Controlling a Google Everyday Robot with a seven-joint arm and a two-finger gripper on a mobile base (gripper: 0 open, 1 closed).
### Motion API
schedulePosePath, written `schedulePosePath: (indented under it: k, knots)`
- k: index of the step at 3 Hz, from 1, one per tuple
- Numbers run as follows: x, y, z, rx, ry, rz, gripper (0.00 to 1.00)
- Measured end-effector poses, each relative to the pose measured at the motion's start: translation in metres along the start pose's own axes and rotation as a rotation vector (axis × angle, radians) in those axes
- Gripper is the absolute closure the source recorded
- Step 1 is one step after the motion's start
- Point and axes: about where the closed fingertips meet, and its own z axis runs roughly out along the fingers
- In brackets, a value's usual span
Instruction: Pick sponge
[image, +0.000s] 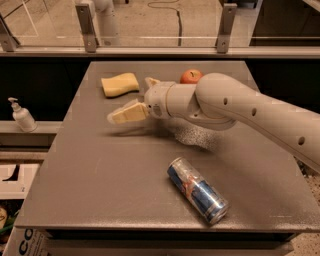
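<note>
Grey bench fills our view, with the sponge lying flat toward its far edge, just beyond the gripper, whose jaws look spread and hold nothing. We judge a shallow, sideways approach the main risk: one jaw could shove the soft foam away, or the pair could pinch only a wavy corner that slips free.

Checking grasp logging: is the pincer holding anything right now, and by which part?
Nothing is held. The pincer hangs over the table, apart from the sponge, which lies flat on it.
</note>
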Motion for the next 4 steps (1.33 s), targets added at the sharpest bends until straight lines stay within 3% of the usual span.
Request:
schedulePosePath:
  k: [2, 4]
  knots:
    - [-0.001, -0.013, 0.049, 0.035, 0.011, -0.014, 0.00]
    - [0.000, -0.033, 0.078, 0.071, 0.021, -0.003, 0.00]
